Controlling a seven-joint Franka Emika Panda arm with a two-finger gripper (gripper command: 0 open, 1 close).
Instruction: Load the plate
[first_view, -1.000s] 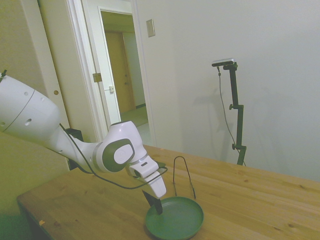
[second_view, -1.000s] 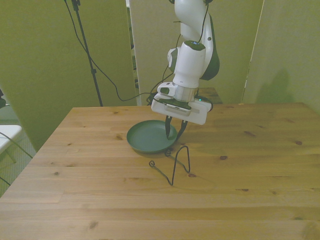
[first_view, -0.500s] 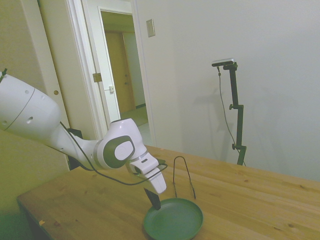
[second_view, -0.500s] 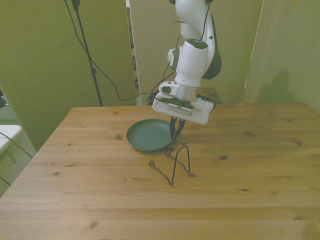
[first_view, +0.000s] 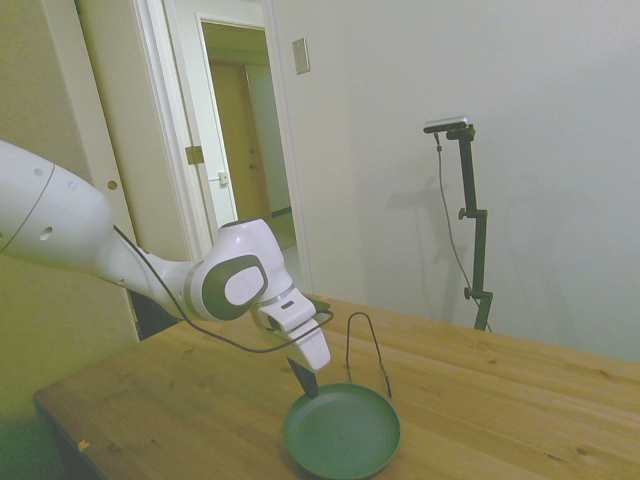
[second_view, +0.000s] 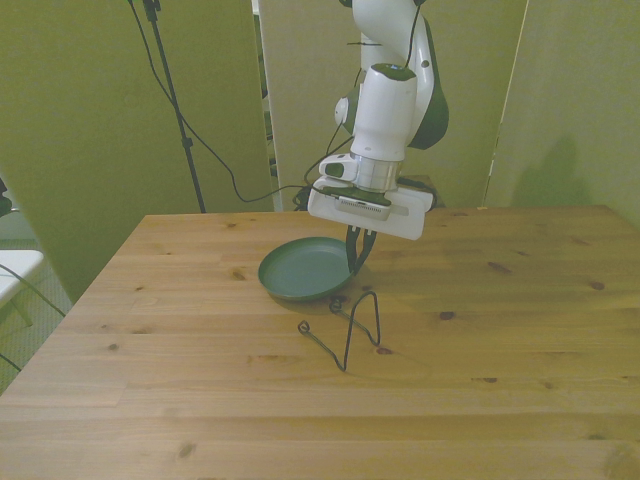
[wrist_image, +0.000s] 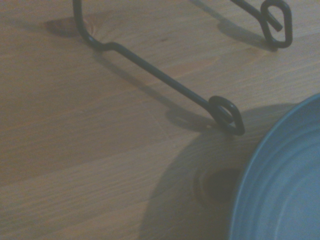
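Observation:
The dark green plate hangs just above the wooden table, tilted, with its gripped edge highest. My gripper points down and is shut on the plate's rim, on the side toward the front view's right. In the wrist view the plate casts a shadow on the wood beneath it. The thin dark wire rack loop stands on the table just in front of the plate, apart from it.
The wooden table stretches wide toward the front view's right and toward the camera. In the side view an open doorway lies behind the table.
The fingers closed on the plate's rim, then the gripper rose a little. The plate tipped up at the gripped edge and came off the table.

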